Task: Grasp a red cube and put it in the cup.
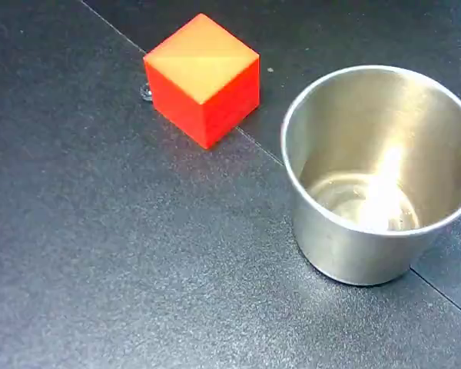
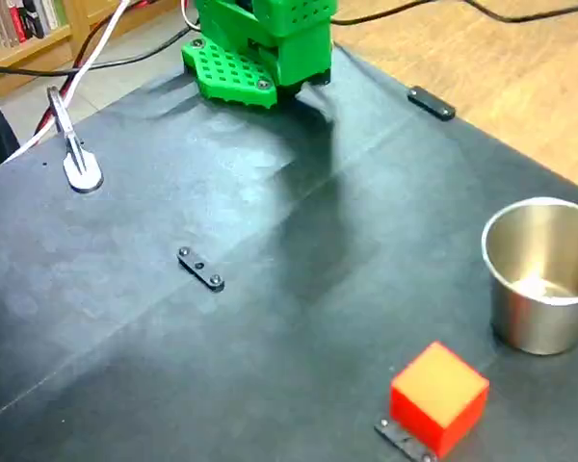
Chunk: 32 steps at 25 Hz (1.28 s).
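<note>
Red cube (image 1: pixel 203 77) is seen untouched on counter (image 2: pixel 270 289) near empty cup (image 1: pixel 378 173) | gripper unseen; state undeterminable | flat opposite faces are best squared up to before closing

A black mat (image 2: pixel 173 327) bears a small black bracket (image 2: pixel 201 269) and a silver clamp (image 2: pixel 75 154).

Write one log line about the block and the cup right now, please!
red block: on the mat, not picked up | cup: upright, empty, beside block, apart | hand: not in view
</note>
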### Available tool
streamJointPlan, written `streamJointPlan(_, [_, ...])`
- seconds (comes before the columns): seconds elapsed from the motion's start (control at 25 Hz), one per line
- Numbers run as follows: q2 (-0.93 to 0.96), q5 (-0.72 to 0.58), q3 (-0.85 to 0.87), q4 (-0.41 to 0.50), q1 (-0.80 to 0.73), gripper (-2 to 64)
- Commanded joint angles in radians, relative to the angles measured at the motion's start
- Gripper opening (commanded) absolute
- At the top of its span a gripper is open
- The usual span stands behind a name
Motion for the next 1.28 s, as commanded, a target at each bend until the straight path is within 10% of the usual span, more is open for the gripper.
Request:
streamJointPlan(0.0, [-0.071, -0.011, -0.029, -0.015, 0.041, 24.0])
streamJointPlan(0.68, [-0.664, -0.291, -0.531, -0.014, 0.311, 24.0])
streamJointPlan(1.24, [-0.891, -0.443, -0.563, -0.011, 0.351, 29.5])
